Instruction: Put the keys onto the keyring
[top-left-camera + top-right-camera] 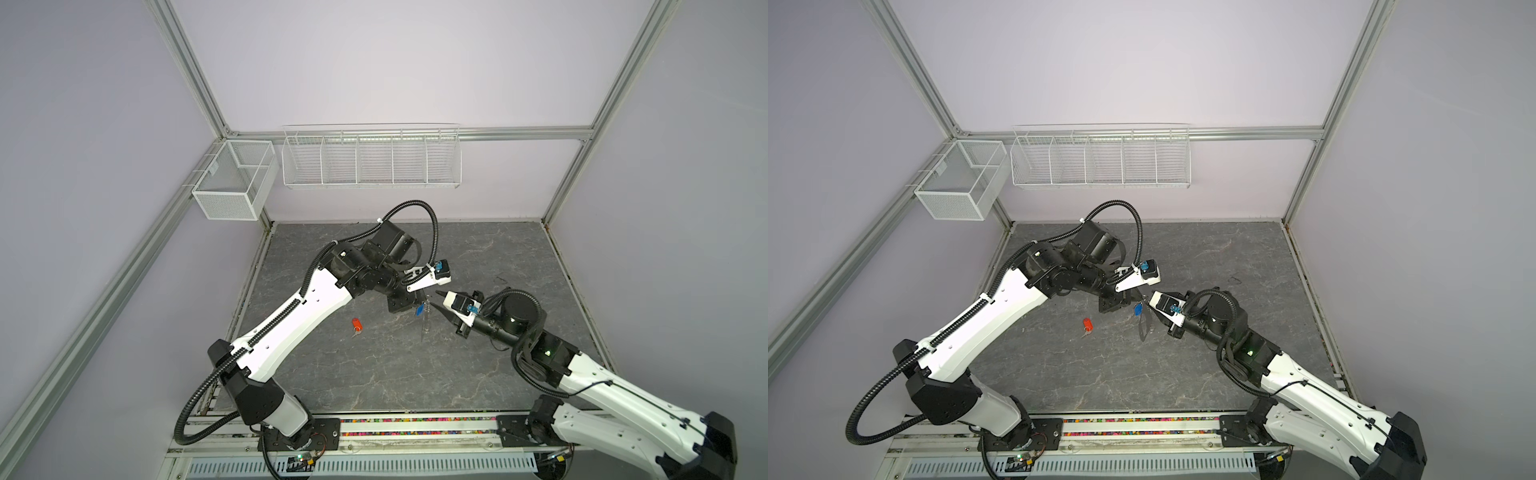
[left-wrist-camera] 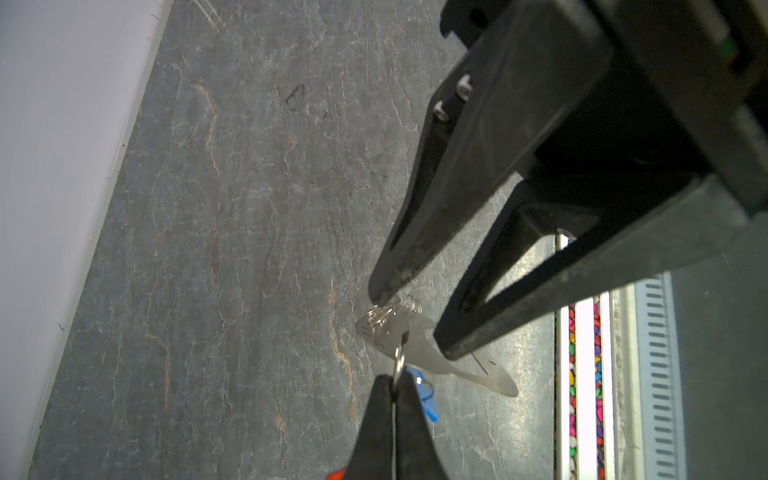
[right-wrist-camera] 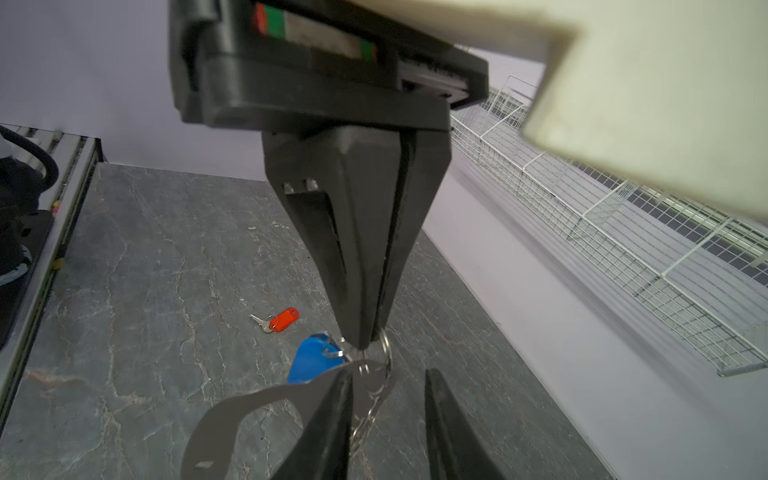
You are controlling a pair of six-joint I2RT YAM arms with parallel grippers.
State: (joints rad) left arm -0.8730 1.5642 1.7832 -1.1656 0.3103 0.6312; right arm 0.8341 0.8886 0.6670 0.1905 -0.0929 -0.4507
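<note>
My left gripper [image 2: 395, 380] hangs above the table, shut on a small silver ring [image 2: 400, 360] of the keyring [image 2: 419, 338]. The flat grey keyring [image 3: 232, 415] dangles below that grip, and the blue-tagged key [image 3: 311, 361] hangs beside it among the rings. My right gripper [image 3: 388, 376] is open, its fingertips on either side of the chain of rings just under the left gripper [image 3: 365, 338]. In both top views the two grippers meet mid-table, the right gripper [image 1: 434, 299] next to the blue tag [image 1: 419, 308]. The orange-red-tagged key [image 1: 356, 325] lies alone on the table.
A grey marbled tabletop [image 1: 374, 374] is walled on three sides. A white wire shelf basket [image 1: 370, 160] hangs on the back wall and a mesh box [image 1: 232, 183] on the left wall. A rail with coloured beads [image 1: 415, 426] runs along the front edge.
</note>
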